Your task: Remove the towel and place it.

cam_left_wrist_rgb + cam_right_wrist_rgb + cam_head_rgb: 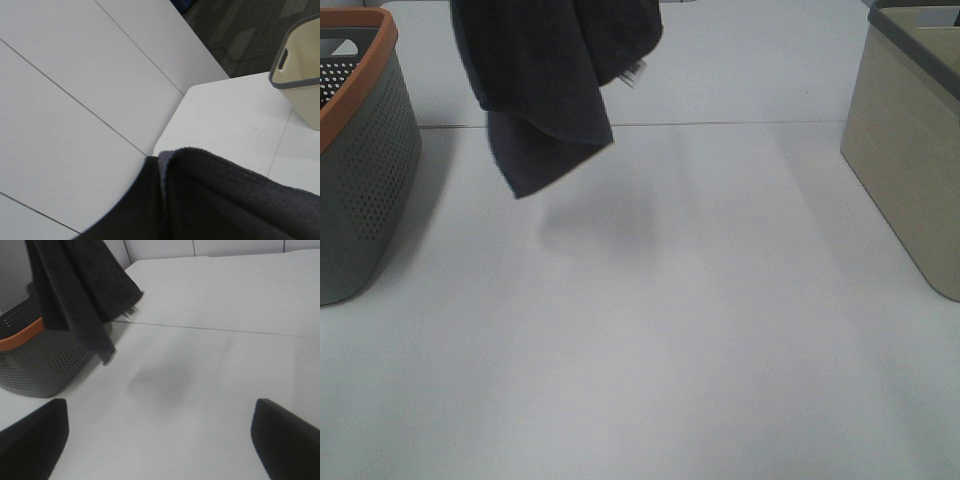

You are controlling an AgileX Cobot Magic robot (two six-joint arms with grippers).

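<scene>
I see the white table (720, 350) spread below the right gripper (160, 440), whose fingers stand wide apart, holding nothing. The beige basket (910, 150) and the grey basket (365, 180) stand at opposite table edges. The towel (545, 70) hangs clear of the table, well ahead of that gripper, beside the grey basket, with its white label (635, 72) dangling. The left gripper is shut.

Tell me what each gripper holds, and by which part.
The towel hangs clear of the table, held somewhere along its upper part, presumably by the left gripper. The right gripper is open and holds nothing.
</scene>
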